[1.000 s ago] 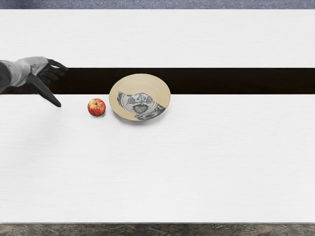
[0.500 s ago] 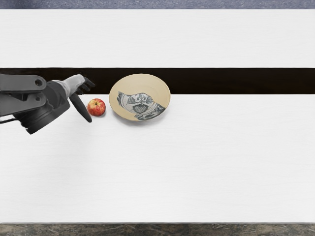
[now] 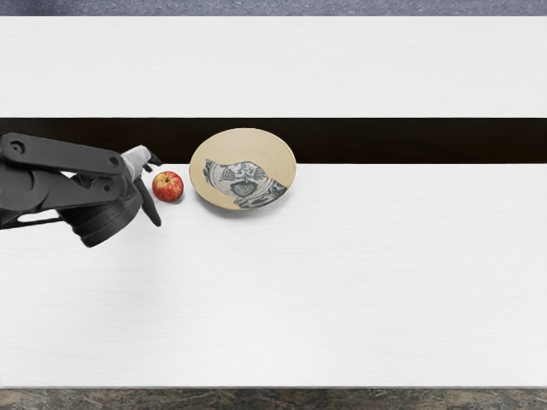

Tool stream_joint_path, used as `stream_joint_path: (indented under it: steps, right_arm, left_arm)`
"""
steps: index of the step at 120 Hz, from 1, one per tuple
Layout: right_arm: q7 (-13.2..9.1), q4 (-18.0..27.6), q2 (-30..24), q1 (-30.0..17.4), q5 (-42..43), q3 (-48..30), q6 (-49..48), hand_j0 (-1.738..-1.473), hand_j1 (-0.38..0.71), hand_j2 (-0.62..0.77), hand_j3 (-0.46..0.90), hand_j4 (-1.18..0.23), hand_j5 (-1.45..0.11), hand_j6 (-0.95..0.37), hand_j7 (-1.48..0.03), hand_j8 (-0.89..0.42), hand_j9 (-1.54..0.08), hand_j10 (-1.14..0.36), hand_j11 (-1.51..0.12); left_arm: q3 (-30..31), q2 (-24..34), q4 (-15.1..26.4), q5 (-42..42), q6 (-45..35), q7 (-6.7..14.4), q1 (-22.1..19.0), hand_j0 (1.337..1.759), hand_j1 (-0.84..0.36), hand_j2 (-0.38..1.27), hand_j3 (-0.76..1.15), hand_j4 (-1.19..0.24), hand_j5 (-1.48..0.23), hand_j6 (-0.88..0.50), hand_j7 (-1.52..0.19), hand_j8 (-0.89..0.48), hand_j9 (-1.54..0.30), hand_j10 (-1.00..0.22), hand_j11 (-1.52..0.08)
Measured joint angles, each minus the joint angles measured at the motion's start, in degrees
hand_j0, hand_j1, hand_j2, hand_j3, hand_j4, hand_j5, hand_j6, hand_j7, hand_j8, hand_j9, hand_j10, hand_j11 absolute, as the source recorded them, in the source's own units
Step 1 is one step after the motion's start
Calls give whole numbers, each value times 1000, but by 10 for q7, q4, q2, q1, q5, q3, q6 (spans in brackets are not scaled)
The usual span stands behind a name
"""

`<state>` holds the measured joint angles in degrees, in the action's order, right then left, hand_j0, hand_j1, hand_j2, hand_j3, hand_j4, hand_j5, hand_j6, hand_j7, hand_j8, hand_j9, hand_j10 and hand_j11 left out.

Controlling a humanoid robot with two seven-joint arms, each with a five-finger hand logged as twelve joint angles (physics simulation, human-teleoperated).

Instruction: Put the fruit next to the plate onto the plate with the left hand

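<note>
A red apple [image 3: 168,185] lies on the white table just left of a tan plate [image 3: 256,145] with a dark blue pattern in its front half. My left hand [image 3: 146,177] sits right beside the apple on its left, fingers spread and relaxed, the thumb pointing down toward the table. It holds nothing, and whether a fingertip touches the apple I cannot tell. The dark forearm [image 3: 60,175] comes in from the left edge and hides part of the hand.
A dark gap [image 3: 410,141] runs across the table behind the plate, between the near white surface [image 3: 342,282] and a far white surface [image 3: 342,68]. The table's front edge lies near the bottom of the view.
The left arm has swung in from the far left and lowered, bringing the hand from well clear of the apple to right beside it. Apple and plate have not moved.
</note>
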<state>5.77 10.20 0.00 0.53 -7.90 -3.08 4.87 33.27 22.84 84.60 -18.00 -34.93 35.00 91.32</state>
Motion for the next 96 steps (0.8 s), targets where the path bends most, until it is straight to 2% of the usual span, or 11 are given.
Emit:
stream_joint_path:
  steps: [27, 96]
  right_arm:
    - [0, 0, 0, 0, 0, 0, 0, -1658, -307, -7, 0, -35, -45, -35, -45, -35, -45, -35, -45]
    - [-1, 0, 0, 3, 0, 0, 0, -1658, -307, -7, 0, -35, -45, -35, -45, -35, -45, -35, -45]
  left_arm:
    - [27, -25, -21, 6, -1, 0, 2, 1658, 55, 53, 0, -242, -317, -238, -322, -254, -322, -254, -322]
    - [39, -85, -142, 9, -1, 0, -19, 1658, 51, 51, 0, -250, -324, -250, -324, -251, -324, -250, -324]
